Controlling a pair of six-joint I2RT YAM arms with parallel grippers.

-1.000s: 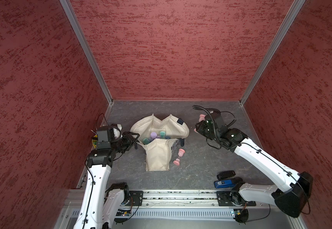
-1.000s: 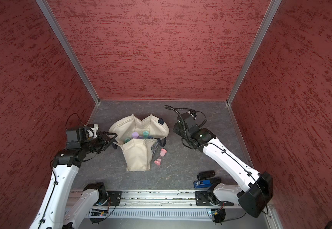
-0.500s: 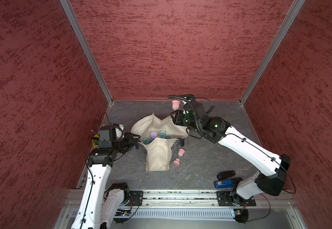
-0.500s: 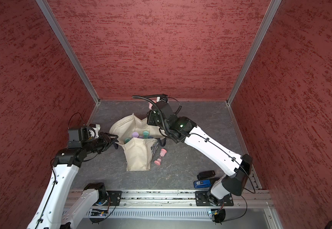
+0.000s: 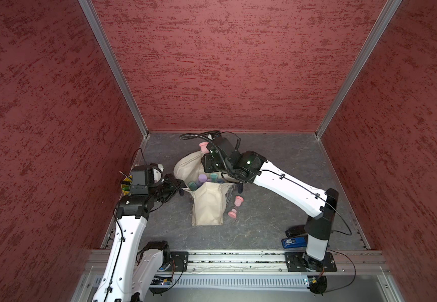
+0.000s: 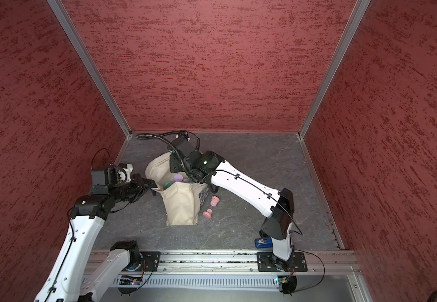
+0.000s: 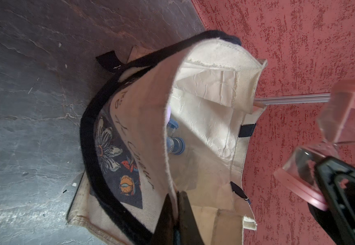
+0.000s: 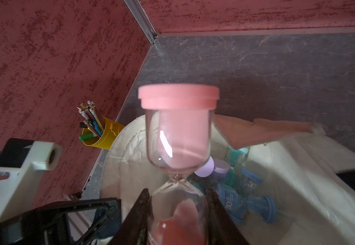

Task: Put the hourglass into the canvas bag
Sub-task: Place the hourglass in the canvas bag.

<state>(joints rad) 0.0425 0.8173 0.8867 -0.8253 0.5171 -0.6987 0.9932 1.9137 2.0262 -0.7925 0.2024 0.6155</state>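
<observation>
Yellow pencil cup [image 5: 126, 187] sits at the far left wall, mostly hidden behind the left wrist; the right wrist view shows it clearly [image 8: 107, 136], full of pencils and pens.

Left gripper [image 7: 175, 214]: jaws together, pinching the near-left rim of the canvas bag [image 5: 207, 206]. In both top views its tip sits right at that rim corner.

The bag stands on the grey table [image 5: 269, 167], mouth open upward, floral print on one side panel.

Inside it: teal hourglass [image 5: 193, 185], purple hourglass [image 5: 202, 178], blue hourglasses [image 8: 231, 201] marked "30", all lying loose on the bag floor.

Right gripper [image 8: 177, 201]: clamped on the lower bulb of the pink hourglass [image 8: 178, 127], which is upright with its cap up. In a top view the cap [image 5: 203, 148] is above the bag's far rim, over the mouth and not inside.

Second pink hourglass [image 5: 235, 208] lies on the table just beside the bag's right side; can't tell if it touches.

Blue device [image 5: 292, 242] and black object [image 5: 294, 230] are on the table by the right arm's base.
</observation>
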